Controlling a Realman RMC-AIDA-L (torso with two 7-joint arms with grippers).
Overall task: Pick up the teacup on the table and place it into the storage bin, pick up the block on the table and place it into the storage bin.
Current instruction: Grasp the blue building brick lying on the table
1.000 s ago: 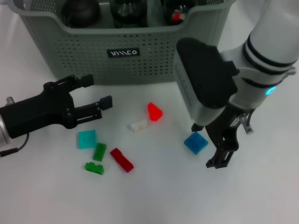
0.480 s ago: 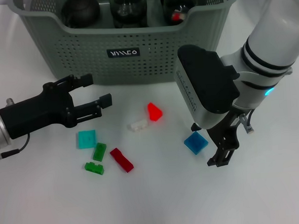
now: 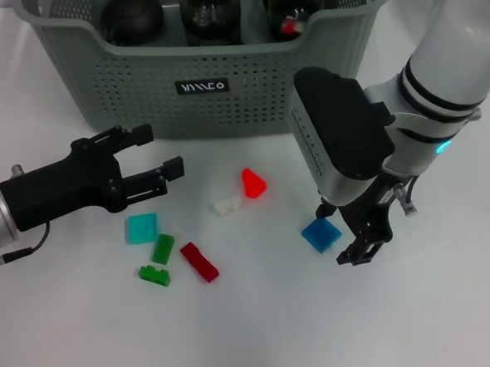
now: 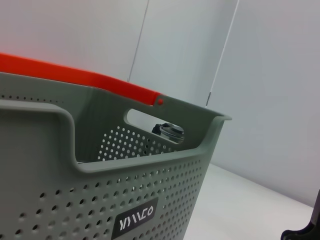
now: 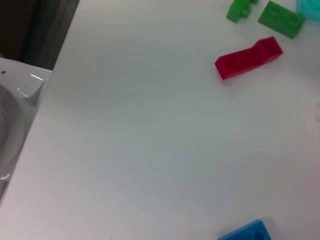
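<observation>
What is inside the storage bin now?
Inside the storage bin, three dark vessels stand in a row; one holds something red. The front wall hides their lower parts.

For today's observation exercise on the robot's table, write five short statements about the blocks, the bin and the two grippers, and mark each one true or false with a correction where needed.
1. The right gripper is down at the table beside the blue block. True.
2. The left gripper is shut on the teal block. False: it is open and holds nothing, and the teal block lies on the table.
3. The storage bin already holds dark items. True.
4. The dark red block lies inside the storage bin. False: it lies on the table near two green blocks.
5. The white block lies next to the bright red block. True.
</observation>
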